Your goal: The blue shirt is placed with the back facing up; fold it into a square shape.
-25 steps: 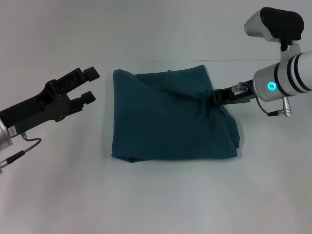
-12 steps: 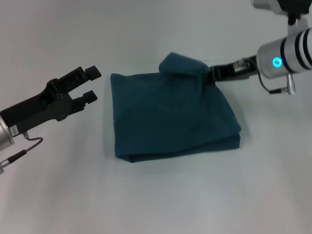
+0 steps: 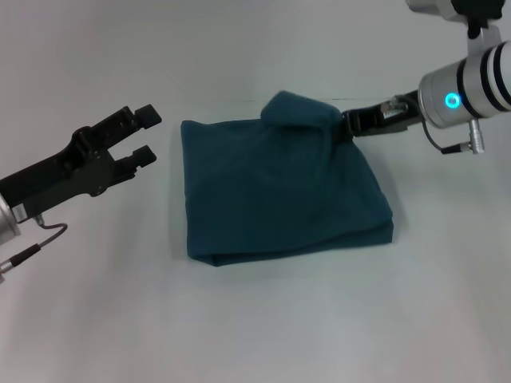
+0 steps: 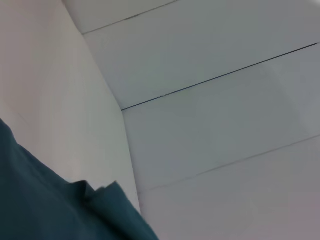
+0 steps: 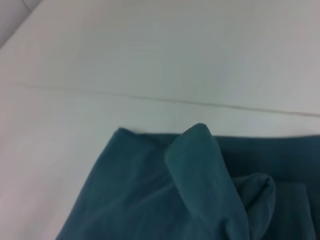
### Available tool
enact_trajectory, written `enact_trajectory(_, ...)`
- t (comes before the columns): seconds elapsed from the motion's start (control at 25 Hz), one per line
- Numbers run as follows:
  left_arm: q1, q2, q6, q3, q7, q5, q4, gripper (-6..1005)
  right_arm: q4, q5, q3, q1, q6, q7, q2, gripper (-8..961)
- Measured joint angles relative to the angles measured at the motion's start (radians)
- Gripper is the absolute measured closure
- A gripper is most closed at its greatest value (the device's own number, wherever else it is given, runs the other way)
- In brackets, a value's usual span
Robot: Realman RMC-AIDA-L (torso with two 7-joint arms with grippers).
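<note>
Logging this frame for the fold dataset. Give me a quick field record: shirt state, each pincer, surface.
shirt: blue shirt folded into a rough square, lying on the table, far right corner bunched and raised
lettering: none visible
right pincer: right pincer shut on the raised far right corner of the shirt
left pincer: left pincer open, off the shirt's left edge, not touching it
surface: white table
fold status: near edge flat, lifted corner not yet laid down

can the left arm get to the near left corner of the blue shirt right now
Probably yes. The left gripper is open beside the blue shirt, with only bare table between it and that corner.
</note>
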Motion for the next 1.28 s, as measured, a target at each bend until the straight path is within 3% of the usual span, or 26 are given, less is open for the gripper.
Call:
enact_trajectory(0.48,-0.005,0.0,-0.004,-0.001,0.002,0.0,0.0,66,0.044,-0.004,-0.009,-0.017,0.06,-0.004,-0.009,908)
enact_trajectory(0.92,0.001,0.0,-0.004,-0.013,0.003,0.0,-0.002,66,0.07,-0.009,-0.014,-0.015,0.085,-0.006,-0.009,835)
enact_trajectory(1.28,-0.003,0.0,-0.002,-0.022,0.005,0.0,-0.012,66,0.084,-0.154,-0.018,-0.002,0.168,0.034,0.006,775)
